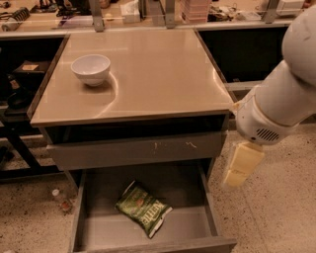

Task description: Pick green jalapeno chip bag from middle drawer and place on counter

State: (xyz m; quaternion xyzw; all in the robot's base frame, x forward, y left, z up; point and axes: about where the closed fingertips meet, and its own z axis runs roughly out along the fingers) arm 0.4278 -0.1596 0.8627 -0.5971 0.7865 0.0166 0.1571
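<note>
The green jalapeno chip bag (pixel 143 208) lies flat on the floor of the open middle drawer (pixel 94 232), near its centre, white end toward the front right. The glossy beige counter (pixel 158 74) sits above it on the grey cabinet. My gripper (pixel 240 165) hangs from the white arm to the right of the drawer, just outside its right wall and above floor level. It points down, holds nothing, and stands well apart from the bag.
A white bowl (pixel 91 69) stands on the counter's left side. A closed grey drawer front with white scratches (pixel 138 150) is above the open drawer. A cluttered ledge with metal posts (pixel 148 15) runs along the back. A small bottle (pixel 60 199) lies on the speckled floor at left.
</note>
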